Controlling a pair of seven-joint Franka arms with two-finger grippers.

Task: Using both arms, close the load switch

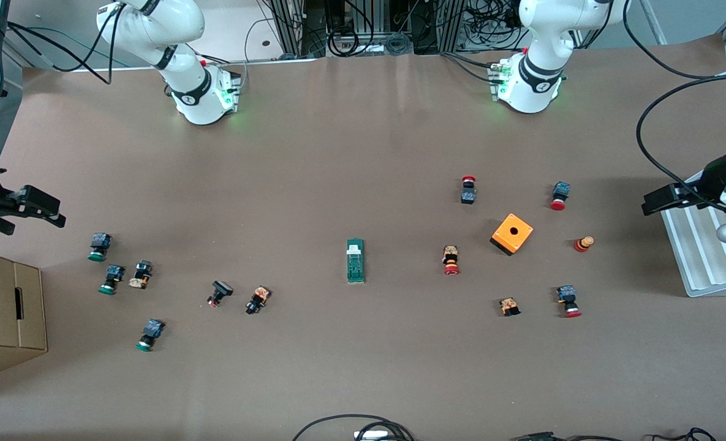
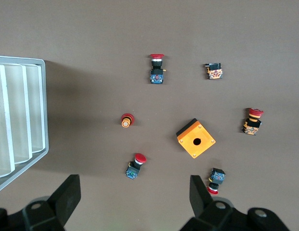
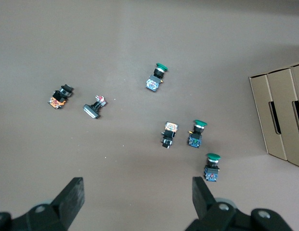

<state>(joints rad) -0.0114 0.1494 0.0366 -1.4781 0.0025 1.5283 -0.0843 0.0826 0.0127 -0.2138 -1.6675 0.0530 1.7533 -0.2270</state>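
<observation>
Green load switch [image 1: 355, 261] lies mid-table, at 9 o'clock of the orange box [image 1: 512, 234]. I see the left gripper [image 2: 132, 199] spread wide above red buttons, the right gripper [image 3: 138, 199] spread wide above green buttons.

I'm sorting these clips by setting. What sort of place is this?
Most likely a robotics lab bench, not a factory line. Two white arms are bolted to a smooth grey-brown table, cables and rack gear crowd its edge by their bases, and industrial parts lie scattered: a load switch, an orange box and loose push buttons.
</observation>
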